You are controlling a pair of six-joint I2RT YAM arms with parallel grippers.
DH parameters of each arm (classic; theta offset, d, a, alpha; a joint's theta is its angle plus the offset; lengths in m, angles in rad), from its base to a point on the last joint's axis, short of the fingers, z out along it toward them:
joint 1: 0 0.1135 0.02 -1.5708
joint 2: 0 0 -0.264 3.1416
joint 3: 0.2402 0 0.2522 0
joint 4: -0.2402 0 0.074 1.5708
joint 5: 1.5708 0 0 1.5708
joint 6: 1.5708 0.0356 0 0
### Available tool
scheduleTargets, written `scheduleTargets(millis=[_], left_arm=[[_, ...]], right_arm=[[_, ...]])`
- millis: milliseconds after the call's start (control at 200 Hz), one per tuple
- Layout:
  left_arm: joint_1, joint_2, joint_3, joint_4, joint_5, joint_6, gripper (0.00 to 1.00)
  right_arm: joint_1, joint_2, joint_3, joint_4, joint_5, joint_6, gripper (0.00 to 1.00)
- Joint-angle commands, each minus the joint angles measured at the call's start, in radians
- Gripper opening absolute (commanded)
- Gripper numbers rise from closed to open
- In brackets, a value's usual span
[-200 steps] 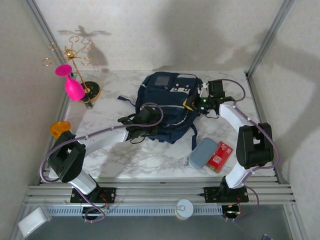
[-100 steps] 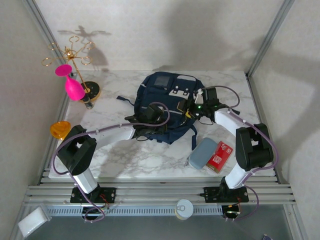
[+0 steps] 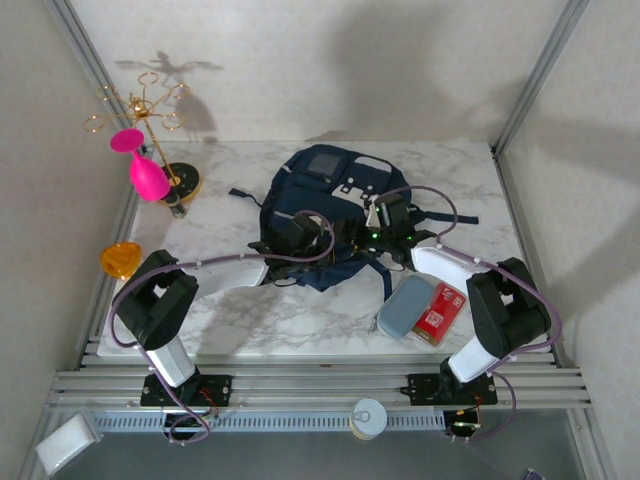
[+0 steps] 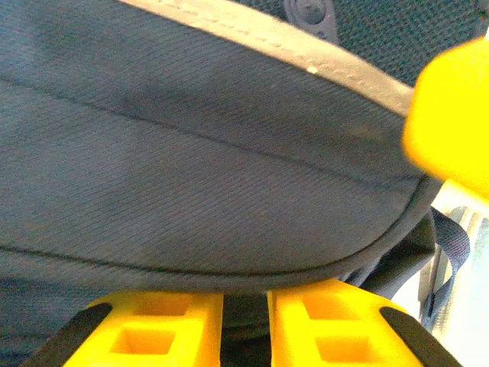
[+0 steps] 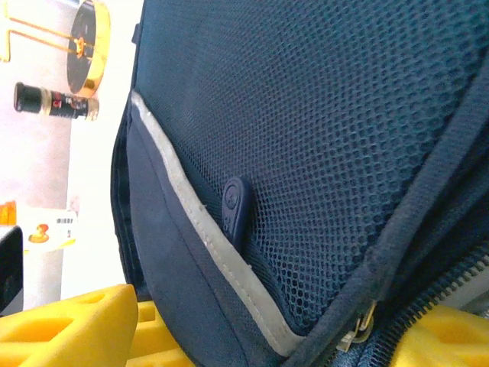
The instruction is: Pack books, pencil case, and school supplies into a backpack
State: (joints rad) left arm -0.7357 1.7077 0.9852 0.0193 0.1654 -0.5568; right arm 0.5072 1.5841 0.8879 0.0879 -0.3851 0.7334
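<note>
Jaws of the left gripper (image 4: 244,302) stand narrowly parted on backpack (image 3: 322,195) fabric; grip unconfirmed. The right gripper (image 5: 263,336) stands wide open astride the same fabric. Backpack lies toward the far edge of the table (image 3: 230,300), long axis far-to-near, grey patch (image 3: 322,162) farthest.

Nothing legible anywhere, folks. In the top view, lower right, the red pack (image 3: 440,312) on the counter carries white markings, but they're too small to make out. At upper centre the backpack (image 3: 318,205) shows white-grey patches (image 3: 352,184) on its front, with dark specks on them that won't resolve into letters. Over on the right wrist view, at the left edge, a pale tag (image 5: 52,229) has fine dark print and a yellow-orange mark, all blurred. Above it lies a dark tube (image 5: 53,103) with a red band, and no words come through there either.
</note>
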Motion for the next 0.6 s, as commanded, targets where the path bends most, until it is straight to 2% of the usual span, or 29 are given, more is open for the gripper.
scheduleTargets(millis=[0,100,185,250,370,596], left_arm=[[0.005,-0.088,-0.045,0.048,-0.003,-0.035,0.18],[0.012,-0.247,-0.125,0.091,-0.058,-0.017,0.25],[0.066,-0.312,-0.152,0.042,-0.098,0.023,0.27],[0.139,-0.311,-0.163,-0.001,-0.095,0.026,0.27],[0.247,-0.262,-0.181,-0.023,-0.052,0.006,0.26],[0.265,-0.265,-0.331,0.154,0.021,-0.087,0.21]], right_arm=[[0.022,-0.019,-0.022,0.172,-0.067,0.040,0.77],[-0.013,-0.043,-0.020,0.261,-0.185,0.177,0.79],[0.001,-0.087,-0.006,0.264,-0.146,0.206,0.80],[0.016,-0.106,0.003,0.249,-0.098,0.192,0.80],[0.014,-0.075,-0.012,0.293,-0.112,0.220,0.77],[0.039,-0.094,0.001,0.251,-0.041,0.194,0.73]])
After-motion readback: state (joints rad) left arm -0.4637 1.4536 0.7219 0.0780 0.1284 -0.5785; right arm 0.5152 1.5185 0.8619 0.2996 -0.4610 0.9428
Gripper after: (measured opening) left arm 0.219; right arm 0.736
